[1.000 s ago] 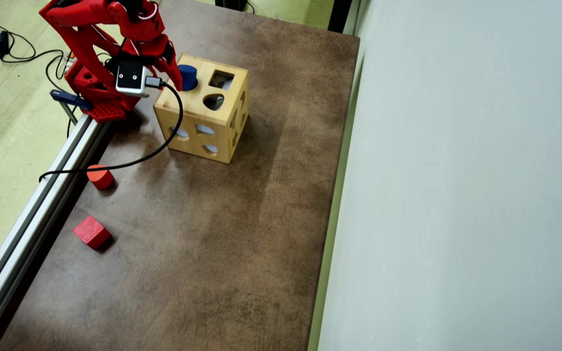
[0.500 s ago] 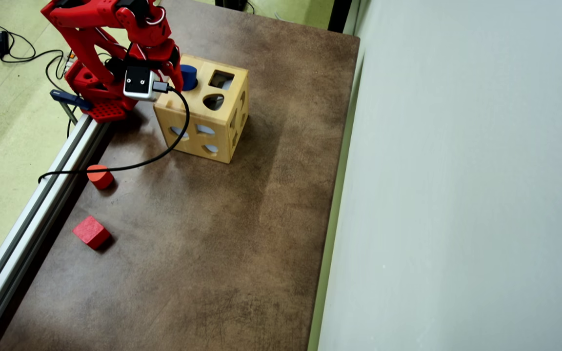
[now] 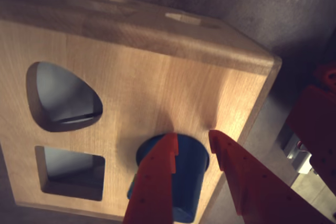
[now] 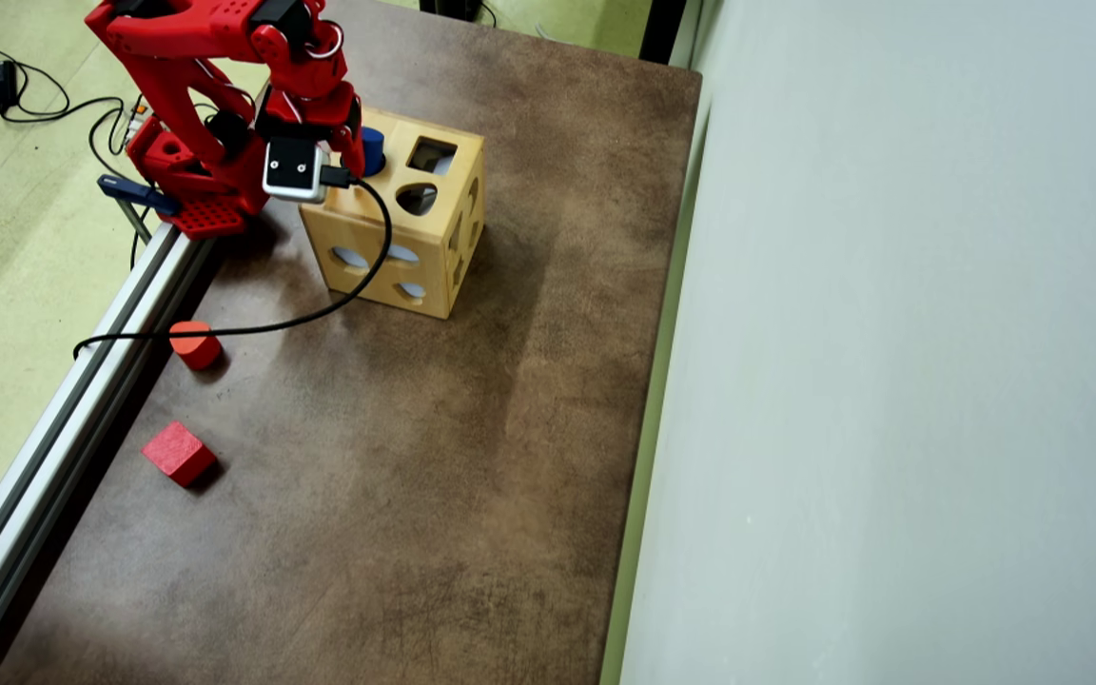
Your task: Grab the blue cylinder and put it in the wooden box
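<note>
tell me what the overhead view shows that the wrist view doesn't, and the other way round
Only the overhead view shows the red rounded block and the red cube lying apart on the brown table, the arm's black cable, and the box's side holes.

Only the wrist view shows, close up, the blue cylinder partly sunk in a round hole, with a rounded-triangle hole and a square hole beside it.

Both show the wooden box, the blue cylinder at its top face, and the red gripper next to the cylinder.
</note>
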Available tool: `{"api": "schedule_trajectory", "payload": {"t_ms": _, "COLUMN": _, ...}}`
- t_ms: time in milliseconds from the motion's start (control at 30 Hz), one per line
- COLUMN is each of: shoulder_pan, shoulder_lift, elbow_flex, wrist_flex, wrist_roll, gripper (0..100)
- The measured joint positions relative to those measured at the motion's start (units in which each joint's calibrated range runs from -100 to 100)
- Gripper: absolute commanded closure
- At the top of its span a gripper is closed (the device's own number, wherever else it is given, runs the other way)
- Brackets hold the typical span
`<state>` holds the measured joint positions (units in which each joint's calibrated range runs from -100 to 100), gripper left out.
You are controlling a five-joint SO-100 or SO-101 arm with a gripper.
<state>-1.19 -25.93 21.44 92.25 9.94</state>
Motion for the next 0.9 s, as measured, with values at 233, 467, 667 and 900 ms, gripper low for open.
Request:
{"api": "schedule_trajectory", "payload": {"t_ms": 233, "shoulder_pan": -1.15, "shoulder_lift": 0.00, "elbow_flex": 0.27, "wrist_flex": 0.00, "wrist_roll": 0.00, "gripper": 89}}
{"api": "schedule_trajectory", "payload": {"t_ms": 467, "shoulder_pan": -1.15, "shoulder_lift": -0.76, "elbow_flex": 2.17, "wrist_flex": -0.48, "wrist_roll": 0.00, "gripper": 89}}
{"api": "schedule_trajectory", "payload": {"t_ms": 667, "shoulder_pan": 0.14, "shoulder_lift": -3.14, "elbow_flex": 2.62, "wrist_flex": 0.56, "wrist_roll": 0.00, "gripper": 95}}
{"api": "schedule_trajectory", "payload": {"t_ms": 900, "shoulder_pan": 0.14, "shoulder_lift": -6.02, "elbow_flex": 2.80, "wrist_flex": 0.65, "wrist_roll": 0.00, "gripper": 96}}
